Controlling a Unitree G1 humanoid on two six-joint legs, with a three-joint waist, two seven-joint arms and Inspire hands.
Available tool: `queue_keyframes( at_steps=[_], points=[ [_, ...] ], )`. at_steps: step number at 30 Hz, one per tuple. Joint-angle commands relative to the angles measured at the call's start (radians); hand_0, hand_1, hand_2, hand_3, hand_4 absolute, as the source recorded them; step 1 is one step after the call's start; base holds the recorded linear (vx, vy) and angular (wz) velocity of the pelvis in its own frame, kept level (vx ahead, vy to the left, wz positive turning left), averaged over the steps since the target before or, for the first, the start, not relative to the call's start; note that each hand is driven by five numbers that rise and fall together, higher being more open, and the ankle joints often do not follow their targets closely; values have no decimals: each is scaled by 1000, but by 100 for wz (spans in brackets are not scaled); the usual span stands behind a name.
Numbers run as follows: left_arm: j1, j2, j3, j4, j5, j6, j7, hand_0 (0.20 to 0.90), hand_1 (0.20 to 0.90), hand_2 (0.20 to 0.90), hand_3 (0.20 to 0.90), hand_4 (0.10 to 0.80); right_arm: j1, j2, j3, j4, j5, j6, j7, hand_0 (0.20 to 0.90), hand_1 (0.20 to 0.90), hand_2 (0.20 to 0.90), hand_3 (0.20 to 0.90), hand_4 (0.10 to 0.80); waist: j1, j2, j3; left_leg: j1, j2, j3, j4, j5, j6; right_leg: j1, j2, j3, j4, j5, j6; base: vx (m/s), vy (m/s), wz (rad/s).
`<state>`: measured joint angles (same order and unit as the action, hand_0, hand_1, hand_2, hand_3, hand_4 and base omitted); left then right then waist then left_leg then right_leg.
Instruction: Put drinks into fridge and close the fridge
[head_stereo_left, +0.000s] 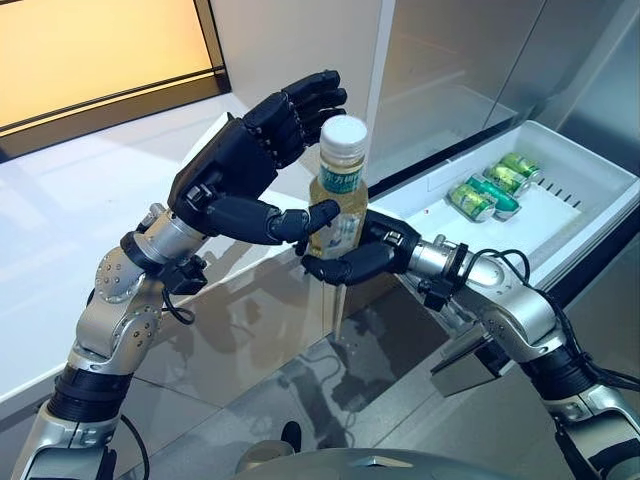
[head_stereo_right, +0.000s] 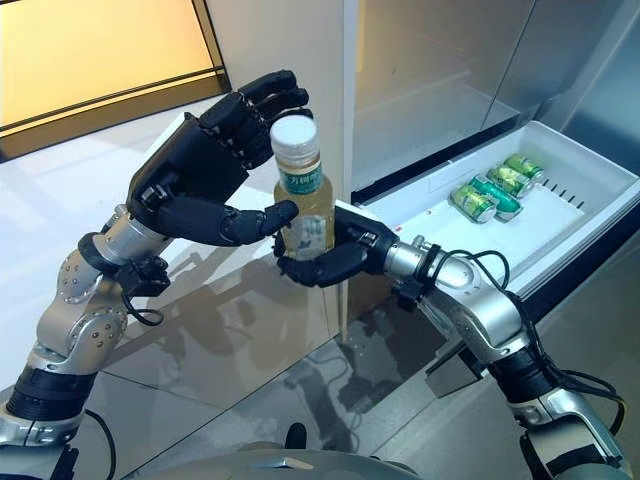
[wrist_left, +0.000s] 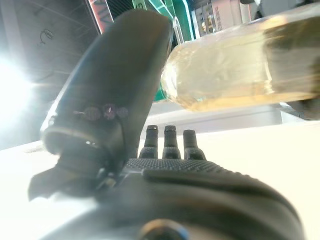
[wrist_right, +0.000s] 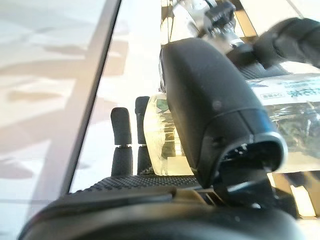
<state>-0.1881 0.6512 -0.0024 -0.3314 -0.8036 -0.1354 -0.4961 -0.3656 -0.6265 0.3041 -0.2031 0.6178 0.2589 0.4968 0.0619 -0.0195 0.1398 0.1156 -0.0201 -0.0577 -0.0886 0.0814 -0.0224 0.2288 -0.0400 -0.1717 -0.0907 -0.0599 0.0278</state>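
Observation:
A clear bottle (head_stereo_left: 340, 190) of yellow drink with a white cap stands upright in the air between my hands. My right hand (head_stereo_left: 365, 255) is curled round its lower part from the right; its wrist view shows the thumb (wrist_right: 210, 100) across the bottle (wrist_right: 295, 130). My left hand (head_stereo_left: 235, 160) is open beside the bottle, its thumb tip touching the bottle's middle and its fingers relaxed behind the cap. The bottle (wrist_left: 240, 65) shows past the left thumb (wrist_left: 120, 85). The white fridge drawer (head_stereo_left: 590, 170) is pulled open at the right, with green cans (head_stereo_left: 487, 190) lying in it.
The fridge's grey outer doors (head_stereo_left: 450, 60) rise behind the drawer. A white counter (head_stereo_left: 60, 220) runs along the left under a lit yellow panel (head_stereo_left: 100, 50). Grey floor tiles (head_stereo_left: 250, 400) lie below my arms.

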Motion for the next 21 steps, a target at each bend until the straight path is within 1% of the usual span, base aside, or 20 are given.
queue_keyframes(
  at_steps=[1,5,7,8,9,10,11,12,13,14,15,16,17,18,21],
  points=[
    [5,-6,74,-4,-60,-103,13,900,900,900,900,800,-88,27,-163,-172,110,-214,-18,300,300,300,200,100,2,-14,-116,26,-47,-6,1,-95,47,-85,6,34,15,88,31,0,0,0],
    [43,-34,90,-6,-142,-69,-43,900,900,900,900,800,-65,14,-216,-196,128,-232,-34,300,300,300,200,100,-1,-16,-115,26,-46,-4,1,-97,47,-87,6,36,16,89,31,0,0,0],
    [55,-49,91,-5,-198,-39,-64,900,900,900,900,800,-56,13,-232,-203,147,-235,-47,300,300,300,200,100,-3,-16,-115,26,-45,-3,1,-97,47,-89,6,37,16,90,31,0,0,0],
    [62,-71,91,-5,-268,3,-90,900,900,900,900,800,-47,15,-247,-208,139,-244,-54,300,300,300,200,100,-6,-16,-115,25,-46,-4,1,-99,47,-90,6,39,15,90,32,0,0,0],
    [81,-122,86,-8,-386,79,-120,900,900,900,900,800,-35,15,-268,-218,133,-257,-73,300,300,300,200,100,-10,-18,-115,26,-45,-2,1,-100,48,-91,7,43,15,91,30,0,0,0],
    [86,-137,84,-8,-407,98,-136,900,900,900,900,800,-32,18,-273,-219,130,-259,-76,300,300,300,200,100,-11,-18,-116,26,-45,-1,1,-101,48,-92,7,44,16,91,30,0,0,0],
    [97,-185,77,-6,-503,178,-157,900,900,900,900,800,-28,24,-286,-223,111,-265,-91,300,300,300,200,100,-14,-20,-115,23,-45,1,1,-98,48,-98,6,48,19,94,30,-17,0,-5],
    [112,-230,56,-8,-533,216,-170,900,900,900,900,800,-28,23,-296,-227,106,-263,-110,300,300,300,200,100,-18,-21,-114,23,-45,3,1,-100,49,-100,7,51,20,95,28,-19,-2,-8],
    [119,-246,44,-8,-540,226,-182,900,900,900,900,800,-27,23,-301,-228,102,-265,-114,300,300,300,200,100,-19,-21,-113,23,-44,3,1,-100,50,-101,7,52,20,95,28,-9,-8,-7],
    [132,-272,21,-6,-580,263,-191,900,900,900,900,800,-27,19,-309,-229,97,-265,-125,300,300,300,200,100,-22,-22,-111,25,-45,3,1,-102,50,-101,8,54,21,96,27,-8,-7,-4],
    [148,-300,-7,0,-603,297,-229,900,900,900,900,800,-29,9,-319,-231,94,-263,-144,300,300,300,200,100,-25,-23,-110,25,-45,5,1,-104,51,-102,7,55,22,97,27,-8,-6,-6],
    [156,-313,-20,1,-611,307,-250,900,900,900,900,800,-32,3,-323,-232,96,-261,-153,300,300,300,200,100,-26,-24,-107,26,-45,6,1,-105,51,-102,7,56,22,97,26,1,-4,-7],
    [171,-335,-48,6,-636,342,-278,900,900,900,900,800,-37,-8,-331,-232,96,-259,-168,300,300,300,200,100,-29,-24,-103,30,-44,7,1,-110,52,-98,9,58,21,95,25,-11,0,-9],
    [185,-349,-84,21,-637,383,-342,900,900,900,900,800,-41,-23,-341,-226,99,-263,-188,300,300,300,200,100,-33,-25,-100,31,-44,10,1,-113,53,-98,9,61,21,95,23,-15,1,-6],
    [203,-349,-122,26,-644,409,-383,900,900,900,900,800,-43,-38,-351,-221,104,-268,-199,300,300,300,200,100,-36,-24,-97,30,-44,10,1,-114,53,-100,9,65,22,97,22,-8,1,-1]
  ],
)
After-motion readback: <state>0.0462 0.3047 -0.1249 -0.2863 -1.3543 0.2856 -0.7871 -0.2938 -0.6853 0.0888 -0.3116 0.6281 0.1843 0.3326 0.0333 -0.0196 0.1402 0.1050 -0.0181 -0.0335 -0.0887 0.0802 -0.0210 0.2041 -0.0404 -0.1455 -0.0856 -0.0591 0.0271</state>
